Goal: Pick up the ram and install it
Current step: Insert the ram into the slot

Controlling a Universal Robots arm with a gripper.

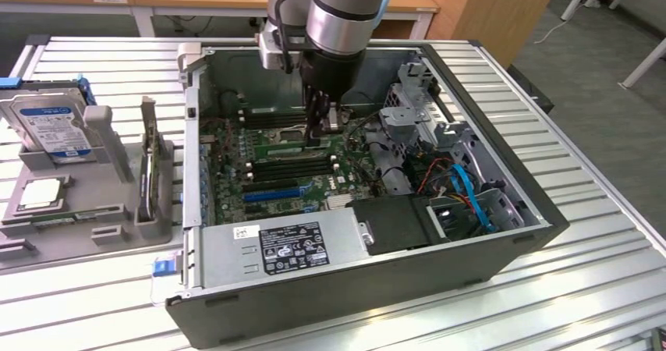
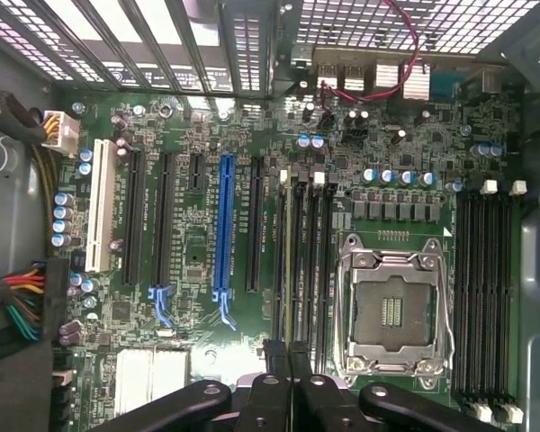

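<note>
1. Inside the open case, the gripper hangs low over the board, fingers pressed together. Whether anything thin is nipped between them cannot be told.
2. It sits directly above the black memory slots beside the empty socket, lined up with their length. By the look of it, this is the pose for seating or pressing a stick straight down.
3. Outside the case, at the exterior view's left, what appears to be a circuit card stands on edge in a grey stand. It is likely kept upright so fingers can close on its flat faces.
</note>
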